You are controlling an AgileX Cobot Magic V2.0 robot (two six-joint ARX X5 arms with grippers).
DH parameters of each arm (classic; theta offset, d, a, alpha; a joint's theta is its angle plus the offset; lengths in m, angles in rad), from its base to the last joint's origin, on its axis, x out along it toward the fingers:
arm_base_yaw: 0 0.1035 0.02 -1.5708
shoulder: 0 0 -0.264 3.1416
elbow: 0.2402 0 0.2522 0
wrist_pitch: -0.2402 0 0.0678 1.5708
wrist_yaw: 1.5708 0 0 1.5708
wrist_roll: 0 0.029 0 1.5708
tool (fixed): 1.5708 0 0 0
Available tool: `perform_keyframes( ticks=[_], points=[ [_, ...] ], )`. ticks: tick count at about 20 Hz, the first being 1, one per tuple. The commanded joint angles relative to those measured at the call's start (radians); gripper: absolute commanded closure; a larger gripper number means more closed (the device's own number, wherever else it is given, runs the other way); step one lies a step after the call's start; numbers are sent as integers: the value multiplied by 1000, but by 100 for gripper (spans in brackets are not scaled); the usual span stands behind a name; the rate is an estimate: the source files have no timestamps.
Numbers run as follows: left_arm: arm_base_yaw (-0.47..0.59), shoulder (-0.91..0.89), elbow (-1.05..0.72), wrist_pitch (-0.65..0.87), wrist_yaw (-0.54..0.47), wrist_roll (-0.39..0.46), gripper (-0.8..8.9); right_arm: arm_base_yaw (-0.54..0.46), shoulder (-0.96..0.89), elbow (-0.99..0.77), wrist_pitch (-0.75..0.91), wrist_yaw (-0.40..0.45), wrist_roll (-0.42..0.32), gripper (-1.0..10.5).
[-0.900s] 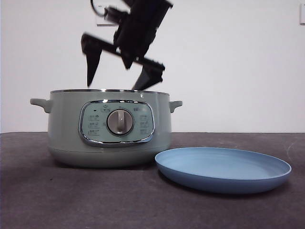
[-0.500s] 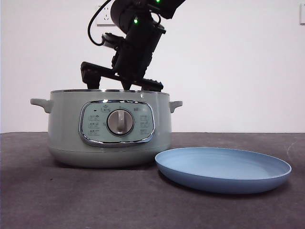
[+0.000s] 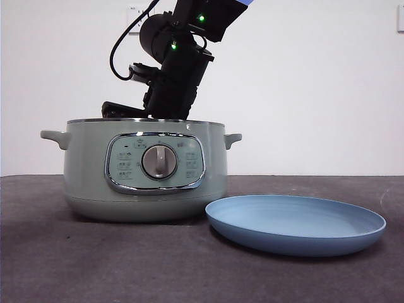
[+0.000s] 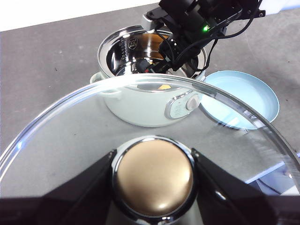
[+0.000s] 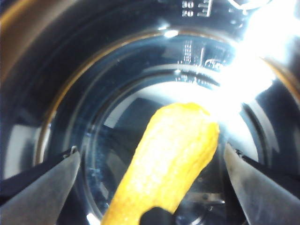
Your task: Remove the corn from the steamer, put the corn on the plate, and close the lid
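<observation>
The pale-green steamer [image 3: 145, 177] stands open on the dark table, and it also shows in the left wrist view [image 4: 140, 108]. The yellow corn [image 5: 168, 154] lies on the steamer's shiny bottom; a bit of it shows in the left wrist view [image 4: 164, 86]. My right gripper [image 5: 150, 154] is down inside the steamer, jaws open on either side of the corn, apart from it. In the front view only its arm [image 3: 177, 69] shows above the rim. My left gripper [image 4: 154, 187] is shut on the knob [image 4: 153, 176] of the glass lid [image 4: 70, 140], held away from the steamer. The light-blue plate [image 3: 295, 224] lies beside the steamer.
A white wall with a socket [image 3: 134, 12] stands behind the table. The steamer's side handles [image 3: 53, 136] stick out on both sides. A pale sheet [image 4: 274, 176] lies on the table, seen through the lid.
My right gripper has gone down into the steamer; its open jaws, above the rim a second ago, are now below it. The steamer and plate have not moved.
</observation>
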Motion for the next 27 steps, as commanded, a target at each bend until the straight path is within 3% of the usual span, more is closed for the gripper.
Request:
perform_keyframes(
  ticks=[1, 4, 9, 13, 16, 18, 21, 25, 27],
  points=[
    [-2, -9, 5, 30, 3, -6, 822, -1, 36, -3, -12, 8, 21, 592],
    [-2, -9, 5, 30, 3, -6, 822, -1, 36, -3, 11, 5, 19, 952],
    [-2, -9, 5, 31, 2, -6, 822, -1, -10, -3, 69, 0, 10, 963],
    [-2, -9, 5, 58, 2, -6, 822, -1, -174, -3, 36, 2, -55, 963],
    [-2, -9, 5, 77, 2, -6, 822, -9, -340, -3, -52, 26, -112, 963],
    [-2, -9, 5, 105, 2, -6, 822, -13, -438, -3, -161, 122, -163, 963],
    [-2, -9, 5, 114, 2, -6, 822, -52, -549, -20, -285, 135, -179, 964],
    [-2, -9, 5, 114, 2, -6, 822, -148, -668, -187, -273, 127, -171, 963],
    [-2, -9, 5, 126, 2, -6, 822, -199, -724, -338, -212, 68, -159, 963]
  ],
)
